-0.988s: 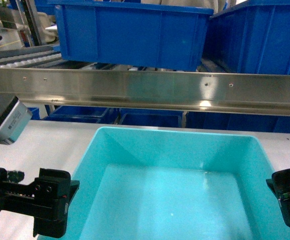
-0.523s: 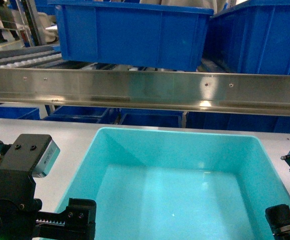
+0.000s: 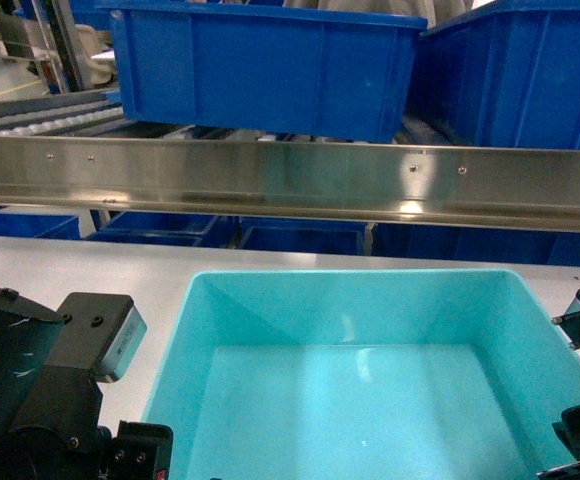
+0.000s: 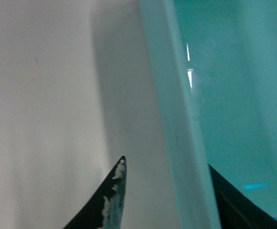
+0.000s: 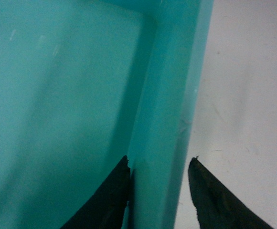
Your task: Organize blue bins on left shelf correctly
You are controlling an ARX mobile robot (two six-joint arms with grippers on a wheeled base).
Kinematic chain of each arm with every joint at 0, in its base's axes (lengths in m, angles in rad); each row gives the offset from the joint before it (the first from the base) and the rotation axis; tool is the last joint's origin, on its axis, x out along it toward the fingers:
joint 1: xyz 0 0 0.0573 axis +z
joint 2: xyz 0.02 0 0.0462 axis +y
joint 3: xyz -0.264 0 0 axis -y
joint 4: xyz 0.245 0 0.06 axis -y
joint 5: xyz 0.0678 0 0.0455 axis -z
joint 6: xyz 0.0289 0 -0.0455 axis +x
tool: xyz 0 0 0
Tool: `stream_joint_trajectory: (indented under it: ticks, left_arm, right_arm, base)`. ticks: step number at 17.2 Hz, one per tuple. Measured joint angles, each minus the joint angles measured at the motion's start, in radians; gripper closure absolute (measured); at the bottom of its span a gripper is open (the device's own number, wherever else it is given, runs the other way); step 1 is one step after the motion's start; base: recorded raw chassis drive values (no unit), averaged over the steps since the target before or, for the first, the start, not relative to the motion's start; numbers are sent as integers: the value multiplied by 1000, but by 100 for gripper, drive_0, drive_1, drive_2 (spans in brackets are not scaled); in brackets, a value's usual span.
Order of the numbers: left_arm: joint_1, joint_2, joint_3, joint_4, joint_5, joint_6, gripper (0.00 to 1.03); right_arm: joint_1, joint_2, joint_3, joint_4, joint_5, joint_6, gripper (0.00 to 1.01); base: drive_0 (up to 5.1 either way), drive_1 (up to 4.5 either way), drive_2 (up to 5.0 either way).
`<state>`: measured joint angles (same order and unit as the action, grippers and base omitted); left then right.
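Observation:
A light turquoise blue bin (image 3: 370, 400) stands empty on the white table (image 3: 80, 270), in front of the left shelf's steel rail (image 3: 290, 180). My left gripper (image 4: 166, 162) is open and straddles the bin's left rim (image 4: 176, 119). One finger (image 4: 117, 191) is outside over the table, apart from the wall. The other is inside. My right gripper (image 5: 160, 157) is open astride the right wall (image 5: 167, 95). Its inner finger (image 5: 112, 191) is against the wall and its outer finger (image 5: 210, 200) stands a little off. In the head view both grippers sit low at the bin's sides, mostly cut off.
Two royal-blue totes (image 3: 260, 65) (image 3: 515, 70) stand on the shelf level above the rail, and more blue bins (image 3: 170, 228) show beneath it. Roller tracks (image 3: 40, 115) run at the upper left. The left arm's wrist camera block (image 3: 95, 335) fills the lower left.
Both arms have come down at the bin's sides, and the left arm now fills the lower left corner. The bin sits slightly nearer to me than before.

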<state>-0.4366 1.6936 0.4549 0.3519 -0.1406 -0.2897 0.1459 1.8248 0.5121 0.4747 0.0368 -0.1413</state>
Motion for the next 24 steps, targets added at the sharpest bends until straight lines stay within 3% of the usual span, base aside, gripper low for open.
stream_joint_trajectory:
  ticks: [1,2,3,4,8,12,19,24]
  left_arm:
    - [-2,-1,3,0,3,-2,77]
    - [-6,-1,7,1,11,-13,89]
    - [-9,-1,7,2,13,-20,94]
    - [-14,-9,5,-1,3,-56,101]
    - [-8,-124,-25,-39,-6,-22,101]
    - [20,-386,13,-116,-21,69,101]
    - [10,-576,114,-215,-43,139,101]
    - [-17,-674,146,-228,-77,185,101]
  right_arm:
    - [0,0,-2,4,-13,2,74]
    - [0,2,-7,14,-36,41,84]
    - [0,2,-8,17,-45,59,88]
    - [5,4,-27,53,-50,132,93]
    - [12,-76,-60,42,-52,171,94]
    - [11,-352,-52,-19,-59,192,94]
    - [-18,-578,0,-91,-100,205,94]
    - [-29,-734,4,-106,-108,193,94]
  base:
    - [0,0,0]
    - [0,0,0]
    - [0,0,0]
    - [0,0,0]
    - [0,0,0]
    - [0,0,0]
    - [0,0,0]
    - [0,0,0]
